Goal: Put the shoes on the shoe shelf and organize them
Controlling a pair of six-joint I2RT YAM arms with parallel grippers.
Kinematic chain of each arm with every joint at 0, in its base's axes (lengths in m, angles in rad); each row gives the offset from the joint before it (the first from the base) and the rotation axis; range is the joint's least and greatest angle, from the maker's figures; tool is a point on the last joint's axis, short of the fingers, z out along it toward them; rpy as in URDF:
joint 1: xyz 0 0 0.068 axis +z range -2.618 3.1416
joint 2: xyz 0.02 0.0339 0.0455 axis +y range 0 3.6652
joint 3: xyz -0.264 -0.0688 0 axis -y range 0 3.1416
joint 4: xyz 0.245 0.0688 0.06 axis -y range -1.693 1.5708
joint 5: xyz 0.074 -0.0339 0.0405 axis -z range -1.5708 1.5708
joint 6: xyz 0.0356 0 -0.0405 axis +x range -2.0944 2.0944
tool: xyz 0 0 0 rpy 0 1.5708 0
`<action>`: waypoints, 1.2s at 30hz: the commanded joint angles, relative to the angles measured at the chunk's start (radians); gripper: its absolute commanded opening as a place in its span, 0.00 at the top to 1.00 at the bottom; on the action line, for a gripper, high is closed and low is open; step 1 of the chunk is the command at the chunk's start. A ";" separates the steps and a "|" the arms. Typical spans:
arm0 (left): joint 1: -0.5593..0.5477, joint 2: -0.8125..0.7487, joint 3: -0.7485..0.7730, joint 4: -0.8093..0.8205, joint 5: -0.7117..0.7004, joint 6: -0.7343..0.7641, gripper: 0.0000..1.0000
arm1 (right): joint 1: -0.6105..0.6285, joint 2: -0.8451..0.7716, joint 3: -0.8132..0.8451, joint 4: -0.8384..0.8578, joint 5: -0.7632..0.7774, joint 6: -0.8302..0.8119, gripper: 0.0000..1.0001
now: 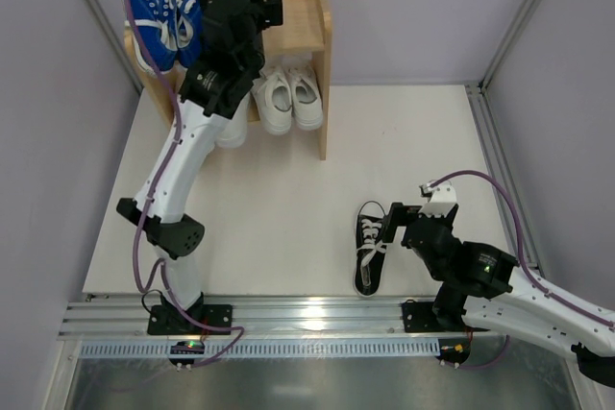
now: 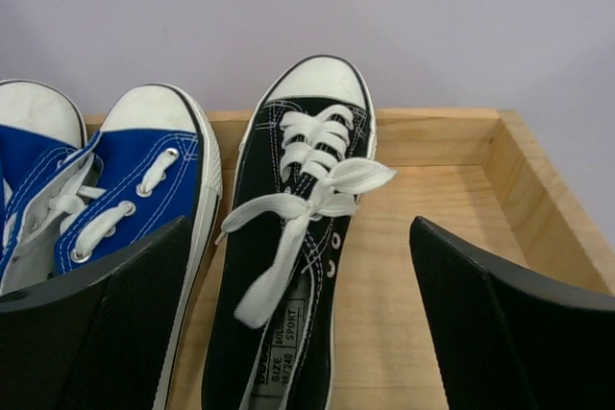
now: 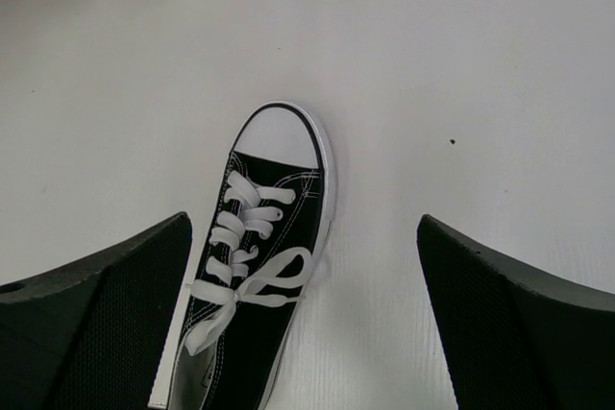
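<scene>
Pale lilac walls point(image 1: 413, 7) close in a white tabletop point(image 1: 288, 199) — aluminium rail point(image 1: 307, 312) along its near edge.

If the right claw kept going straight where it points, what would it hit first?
Probably the black shoe on the table, right ahead of the open right gripper, though depth is unclear.

The light wooden shelf point(image 1: 323, 74) holds a blue pair point(image 1: 165, 12) at the left of its top tier. One black sneaker point(image 2: 288, 276) lies just beside them, white toe caps toward the back rim. A white pair point(image 1: 288, 101) sits on the lower tier. The other black sneaker point(image 1: 369, 249) rests sole-down on the tabletop, well apart from the shelf.
</scene>
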 commanded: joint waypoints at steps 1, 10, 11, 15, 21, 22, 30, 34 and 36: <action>-0.034 -0.140 0.031 0.007 0.063 -0.088 0.07 | -0.004 -0.009 0.024 -0.014 0.053 0.032 0.00; -0.457 -0.451 -0.660 -0.029 0.080 -0.317 0.00 | -0.004 -0.067 0.082 -0.282 0.236 0.366 0.00; -0.485 -0.469 -0.749 0.031 0.075 -0.356 0.00 | -0.005 -0.079 0.090 -0.309 0.250 0.389 0.00; -0.597 -0.445 -1.025 0.056 0.067 -0.569 0.00 | -0.004 -0.142 0.123 -0.382 0.273 0.412 0.00; -0.721 -0.263 -1.107 0.077 0.086 -0.674 0.00 | -0.004 -0.173 0.160 -0.411 0.279 0.406 0.00; -0.726 -0.241 -1.108 0.079 0.098 -0.720 0.00 | -0.004 -0.170 0.160 -0.412 0.273 0.409 0.00; -0.798 -0.120 -1.144 0.074 0.162 -0.869 0.00 | -0.004 -0.148 0.150 -0.411 0.254 0.405 0.00; -0.827 -0.089 -1.174 0.117 0.199 -0.906 0.00 | -0.004 -0.148 0.142 -0.399 0.256 0.399 0.00; -0.833 -0.051 -1.184 0.117 0.199 -0.929 0.01 | -0.005 -0.148 0.137 -0.388 0.248 0.393 0.00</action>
